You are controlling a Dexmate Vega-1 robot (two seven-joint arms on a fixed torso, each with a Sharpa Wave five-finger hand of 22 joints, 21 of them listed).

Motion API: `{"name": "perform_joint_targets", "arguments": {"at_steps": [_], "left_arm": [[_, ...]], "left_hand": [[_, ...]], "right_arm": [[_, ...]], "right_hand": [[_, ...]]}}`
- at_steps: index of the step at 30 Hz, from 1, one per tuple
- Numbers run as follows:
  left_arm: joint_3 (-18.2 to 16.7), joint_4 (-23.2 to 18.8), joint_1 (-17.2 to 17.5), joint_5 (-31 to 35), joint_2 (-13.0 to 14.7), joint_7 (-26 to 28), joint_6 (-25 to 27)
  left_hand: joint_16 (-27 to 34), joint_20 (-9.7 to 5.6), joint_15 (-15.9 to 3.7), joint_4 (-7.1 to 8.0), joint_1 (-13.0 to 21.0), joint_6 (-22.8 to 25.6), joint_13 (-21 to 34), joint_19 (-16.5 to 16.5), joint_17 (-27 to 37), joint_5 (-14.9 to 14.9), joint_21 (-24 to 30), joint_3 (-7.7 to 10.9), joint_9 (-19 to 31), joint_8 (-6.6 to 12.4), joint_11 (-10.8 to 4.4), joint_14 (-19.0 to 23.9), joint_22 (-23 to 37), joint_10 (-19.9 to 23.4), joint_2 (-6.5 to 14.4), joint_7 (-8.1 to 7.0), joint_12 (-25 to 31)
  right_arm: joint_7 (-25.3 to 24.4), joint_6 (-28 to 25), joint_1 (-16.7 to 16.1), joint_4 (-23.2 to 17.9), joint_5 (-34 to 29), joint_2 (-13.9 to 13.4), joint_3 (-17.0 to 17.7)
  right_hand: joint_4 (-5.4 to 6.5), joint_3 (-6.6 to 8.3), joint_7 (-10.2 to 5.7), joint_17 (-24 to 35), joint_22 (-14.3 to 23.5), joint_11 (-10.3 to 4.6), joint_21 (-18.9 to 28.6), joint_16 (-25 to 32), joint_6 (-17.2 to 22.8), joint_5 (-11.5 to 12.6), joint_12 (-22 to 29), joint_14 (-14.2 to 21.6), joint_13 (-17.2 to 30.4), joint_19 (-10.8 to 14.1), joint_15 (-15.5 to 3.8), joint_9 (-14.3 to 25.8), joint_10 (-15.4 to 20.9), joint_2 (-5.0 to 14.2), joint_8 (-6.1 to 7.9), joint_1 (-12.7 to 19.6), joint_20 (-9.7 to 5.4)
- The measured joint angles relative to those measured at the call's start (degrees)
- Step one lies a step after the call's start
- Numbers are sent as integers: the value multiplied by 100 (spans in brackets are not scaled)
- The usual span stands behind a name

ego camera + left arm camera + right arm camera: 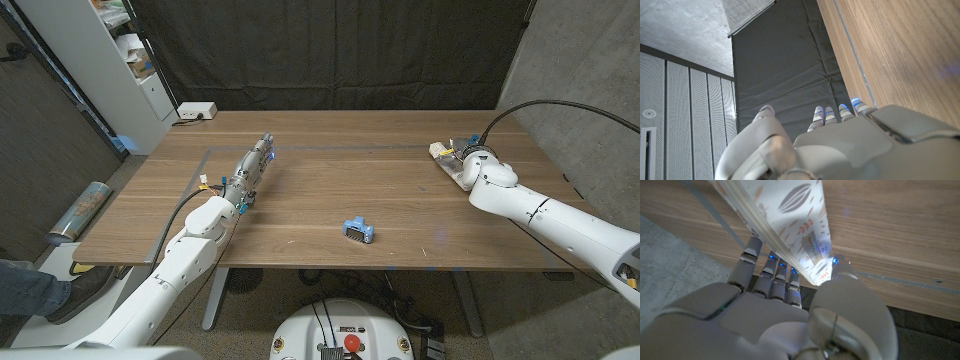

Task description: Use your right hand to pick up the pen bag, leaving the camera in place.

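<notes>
Low at centre frame the small blue camera (358,231) sits untouched on the bench (400,190), while at upper right the right robot hand (468,165) pinches the pen bag (790,220) by one end, so it could slip free.

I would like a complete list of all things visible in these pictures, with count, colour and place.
pen bag: one, white with leaf print, table's far right, gripped by the right robot hand
camera: one, small, blue and grey, table's near middle
table: one, brown wood
white box: one, table's far left corner
shelf: one, white, behind the table on the left
curtain: one, black, behind the table
left robot hand: one, grey, on the table's left, fingers extended, holding nothing
right robot hand: one, grey-white, grips the pen bag
</notes>
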Motion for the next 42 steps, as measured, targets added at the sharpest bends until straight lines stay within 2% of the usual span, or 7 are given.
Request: {"name": "perform_joint_targets", "arguments": {"at_steps": [3,13,19,25,32,38,42], "left_arm": [[-3,0,14,-4,0,0,0],[-30,-29,32,-7,23,13,1],[-34,-44,32,-7,31,18,16],[-35,-51,31,-4,34,28,42],[-27,-52,18,2,25,34,51],[-16,-52,14,6,18,41,60],[-13,-55,14,9,15,44,61]], "left_hand": [[0,0,0,0,0,0,0,0,0,0,0,0,0,0,0,0,0,0,0,0,0],[0,0,0,0,0,0,0,0,0,0,-41,0,0,0,0,0,0,0,0,0,0],[0,-1,0,0,0,0,0,0,0,0,-41,0,0,0,0,0,0,0,0,0,0],[0,-1,0,0,0,0,0,0,0,0,-41,0,29,0,0,0,29,0,0,0,0],[0,-1,0,0,0,0,0,0,0,0,-63,1,13,0,0,0,29,0,0,0,0],[0,-1,0,-25,0,0,0,0,0,0,-63,-25,13,0,0,0,29,0,0,0,0],[0,-1,0,-25,0,0,0,0,0,0,-63,-25,13,0,0,0,29,0,0,0,0]], "right_arm": [[8,-3,7,-1,-37,2,-30],[31,-4,71,103,-126,81,-97],[31,6,93,153,-161,120,-113],[23,30,108,197,-196,146,-117],[-4,44,112,227,-228,156,-118],[-51,51,99,232,-251,158,-113],[-123,54,65,230,-265,158,-88]], "right_hand": [[-30,30,10,-9,0,12,0,0,52,0,0,12,0,60,-12,0,30,-1,0,63,-60],[-109,109,-12,-9,0,-60,0,45,173,-49,0,143,-1,101,-62,0,123,0,0,243,-101],[-115,150,-56,7,0,-91,0,85,396,-83,0,341,-1,163,-114,-1,340,-7,63,313,-164],[-127,224,-92,7,1,-92,0,150,793,-155,44,590,-1,295,-230,4,623,27,151,471,-234],[-140,300,-135,34,1,-127,0,196,1218,-200,88,823,-1,397,-263,3,948,59,248,607,-336],[-135,351,-162,33,16,-183,0,235,1437,-240,88,1008,-1,459,-287,2,1087,60,291,667,-398],[-116,418,-234,33,16,-262,0,240,1778,-288,192,1251,-2,521,-306,-1,1485,58,358,759,-461]]}}
